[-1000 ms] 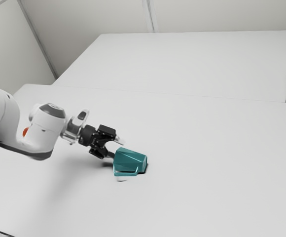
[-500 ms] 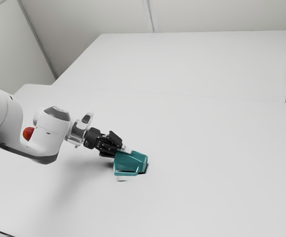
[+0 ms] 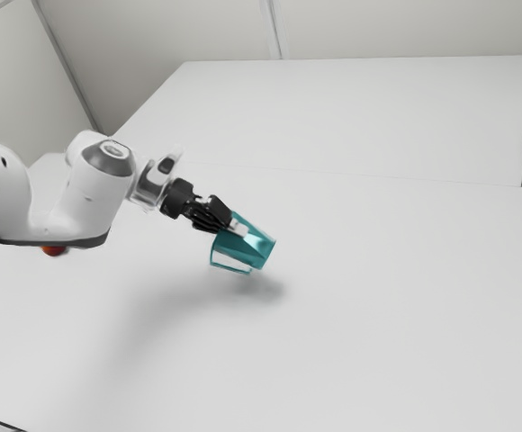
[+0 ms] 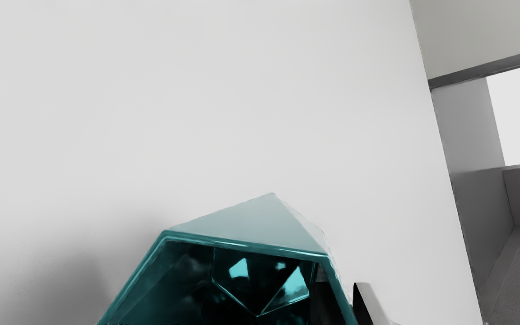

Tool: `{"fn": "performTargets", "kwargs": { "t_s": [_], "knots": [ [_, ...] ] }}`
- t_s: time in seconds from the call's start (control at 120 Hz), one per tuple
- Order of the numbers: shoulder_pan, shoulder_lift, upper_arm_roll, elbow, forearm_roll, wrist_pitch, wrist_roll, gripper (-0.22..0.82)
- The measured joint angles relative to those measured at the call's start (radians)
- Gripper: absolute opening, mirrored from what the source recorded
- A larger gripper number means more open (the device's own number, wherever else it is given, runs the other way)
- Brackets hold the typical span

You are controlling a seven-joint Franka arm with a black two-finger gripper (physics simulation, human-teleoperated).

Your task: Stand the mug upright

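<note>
Gripper (image 3: 235, 227) clamped on the mug's wall, one finger (image 4: 324, 298) inside the mouth, the other outside. Mug (image 3: 256, 248) aloft over the white table (image 3: 378, 315), tilted, base angled down toward the exterior view's right; handle (image 3: 231, 265) on its lower side, shadow on the tabletop beneath.

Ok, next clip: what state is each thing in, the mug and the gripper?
Mug: held off the table, tilted, not upright; open mouth toward the gripper, base slanting down and away.
Gripper: shut on the mug's wall, one finger inside the mouth, the other outside.
</note>
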Motion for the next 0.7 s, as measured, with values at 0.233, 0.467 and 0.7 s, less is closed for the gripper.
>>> {"fn": "performTargets", "kwargs": {
  "t_s": [0.233,0.467,0.7],
  "knots": [
    [0.008,0.175,-0.042,0.356,0.695,0.085,-0.093,-0.14],
    [0.008,0.237,-0.047,0.303,0.907,0.210,-0.229,-0.14],
    [0.006,0.263,-0.048,0.247,0.934,0.268,-0.343,-0.14]
  ]
}}
